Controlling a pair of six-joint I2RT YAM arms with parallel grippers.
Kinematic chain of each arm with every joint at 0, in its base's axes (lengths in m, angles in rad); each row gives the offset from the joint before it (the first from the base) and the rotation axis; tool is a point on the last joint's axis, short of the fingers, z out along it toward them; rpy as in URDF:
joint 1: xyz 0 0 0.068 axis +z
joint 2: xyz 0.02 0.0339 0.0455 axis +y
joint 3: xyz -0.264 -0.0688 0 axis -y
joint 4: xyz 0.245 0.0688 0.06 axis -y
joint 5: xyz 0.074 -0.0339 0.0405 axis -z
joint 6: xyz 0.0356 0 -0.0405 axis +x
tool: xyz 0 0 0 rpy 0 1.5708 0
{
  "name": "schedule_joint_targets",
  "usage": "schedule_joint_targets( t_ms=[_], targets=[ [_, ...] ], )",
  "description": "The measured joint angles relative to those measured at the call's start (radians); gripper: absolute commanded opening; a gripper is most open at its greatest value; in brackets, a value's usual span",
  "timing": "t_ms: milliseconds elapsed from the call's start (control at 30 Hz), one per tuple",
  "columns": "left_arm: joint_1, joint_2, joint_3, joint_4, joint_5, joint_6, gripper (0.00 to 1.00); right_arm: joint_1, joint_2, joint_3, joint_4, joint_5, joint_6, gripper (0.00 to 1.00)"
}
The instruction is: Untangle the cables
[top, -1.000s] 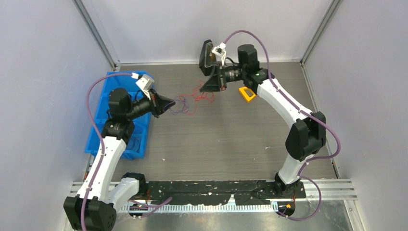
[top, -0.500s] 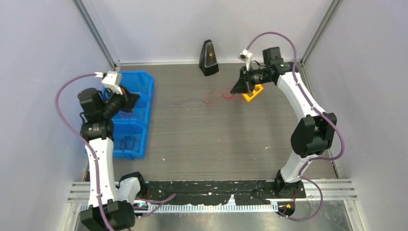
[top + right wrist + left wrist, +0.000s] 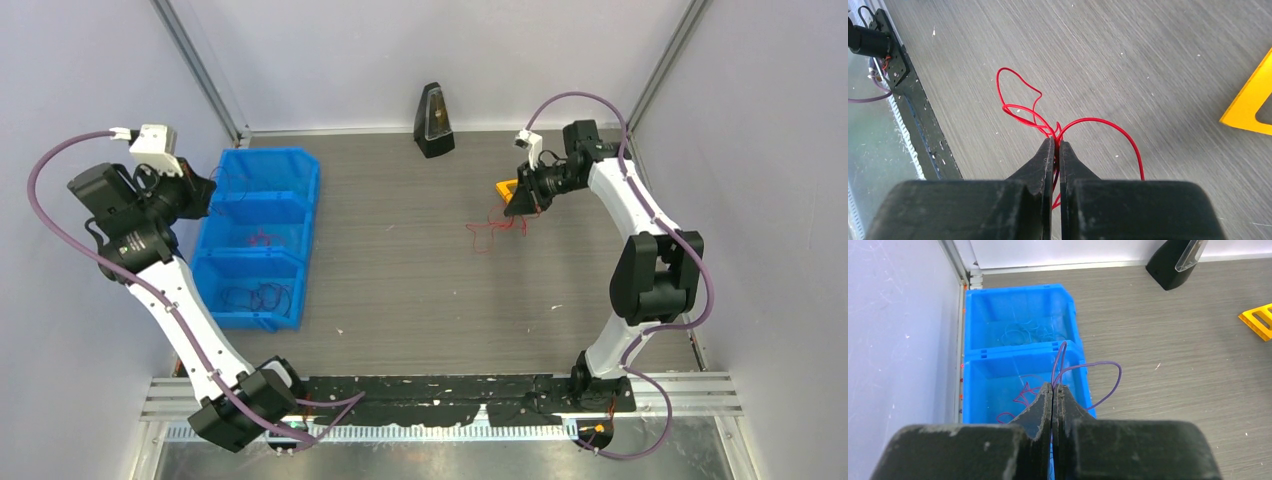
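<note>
The left jaws hang raised just outside the far left corner of the blue bin [image 3: 262, 207], pressed fully together on a thin purple wire [image 3: 1113, 363]. In the left wrist view the wire loops out from the tips over the bin's middle compartment and its right wall. That compartment also holds a small tangle of purple-pink wires [image 3: 1020, 395]. The far compartment holds pale blue wires [image 3: 1023, 332], and the near one holds dark wires [image 3: 258, 297]; I cannot tell their colour. The bin stands on the grey bench [image 3: 400, 280] against its left side. Well to the right of the bin, at the back wall, stands a black wedge-shaped object [image 3: 433, 120] with a clear face. Farther right, well apart from the bin, the right jaws are closed on a red wire [image 3: 1018, 111]. Its loops stick out from the tips above the bench. A yellow plastic piece [image 3: 505, 187] lies just beside those jaws on the bench.
</note>
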Motion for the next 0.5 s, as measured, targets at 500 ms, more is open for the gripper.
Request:
schedule_joint_targets(
  t_ms=[500],
  targets=[
    [0.023, 0.022, 0.180, -0.344, 0.157, 0.169, 0.00, 0.007, 0.000, -0.088, 0.148, -0.060, 0.120, 0.05]
  ],
)
